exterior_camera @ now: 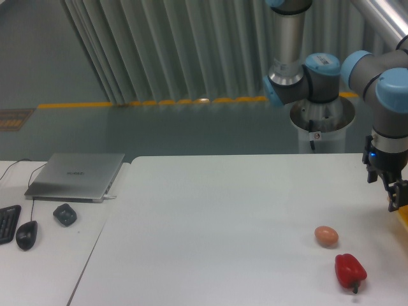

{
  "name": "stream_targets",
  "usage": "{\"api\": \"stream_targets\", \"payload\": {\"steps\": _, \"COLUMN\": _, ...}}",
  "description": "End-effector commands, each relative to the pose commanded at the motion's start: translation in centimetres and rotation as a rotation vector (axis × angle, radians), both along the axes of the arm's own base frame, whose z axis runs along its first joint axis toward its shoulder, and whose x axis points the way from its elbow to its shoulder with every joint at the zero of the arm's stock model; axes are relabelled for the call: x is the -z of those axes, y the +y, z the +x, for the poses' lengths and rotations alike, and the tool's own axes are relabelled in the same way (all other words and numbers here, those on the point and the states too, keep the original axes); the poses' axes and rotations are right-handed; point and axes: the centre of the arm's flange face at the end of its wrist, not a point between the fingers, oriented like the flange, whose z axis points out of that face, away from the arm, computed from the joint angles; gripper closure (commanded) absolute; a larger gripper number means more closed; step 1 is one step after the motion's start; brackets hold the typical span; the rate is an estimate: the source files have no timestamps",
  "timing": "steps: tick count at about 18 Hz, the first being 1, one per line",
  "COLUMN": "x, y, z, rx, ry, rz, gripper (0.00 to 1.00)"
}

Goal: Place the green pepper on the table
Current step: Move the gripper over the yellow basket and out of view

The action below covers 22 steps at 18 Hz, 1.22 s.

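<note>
My two-finger gripper (400, 194) hung at the right edge of the plain white flat-topped table (223, 217), half out of shot, so I couldn't tell its jaws' state, and the green pepper was nowhere in sight; I judged it light, glossy-slick, best pinched across its lobes.

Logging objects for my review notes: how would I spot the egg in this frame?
Look at the large white table, toward its front right area. The egg lies there, just up and left of the red bell pepper, not touching it. It is smaller, smooth, oval and pale brown.
</note>
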Motion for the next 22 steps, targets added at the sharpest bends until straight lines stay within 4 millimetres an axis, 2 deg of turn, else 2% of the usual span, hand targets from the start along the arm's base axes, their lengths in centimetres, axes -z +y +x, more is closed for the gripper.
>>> {"api": "stream_targets", "payload": {"steps": 4, "x": -0.2, "y": 0.1, "z": -0.1, "rx": -0.004, "ry": -0.003, "rz": 0.004, "gripper": 0.00}}
{"api": "stream_targets", "payload": {"steps": 8, "x": 1.0, "y": -0.7, "z": -0.5, "rx": -0.018, "ry": 0.005, "rz": 0.004, "gripper": 0.00}}
{"api": "stream_targets", "payload": {"steps": 13, "x": 0.3, "y": -2.3, "z": -3.0, "rx": -0.043, "ry": 0.068, "rz": 0.001, "gripper": 0.00}}
{"api": "stream_targets", "payload": {"steps": 16, "x": 0.3, "y": -2.3, "z": -3.6, "rx": -0.021, "ry": 0.073, "rz": -0.002, "gripper": 0.00}}
{"api": "stream_targets", "payload": {"steps": 22, "x": 0.9, "y": -5.9, "z": -8.0, "rx": 0.043, "ry": 0.086, "rz": -0.010, "gripper": 0.00}}
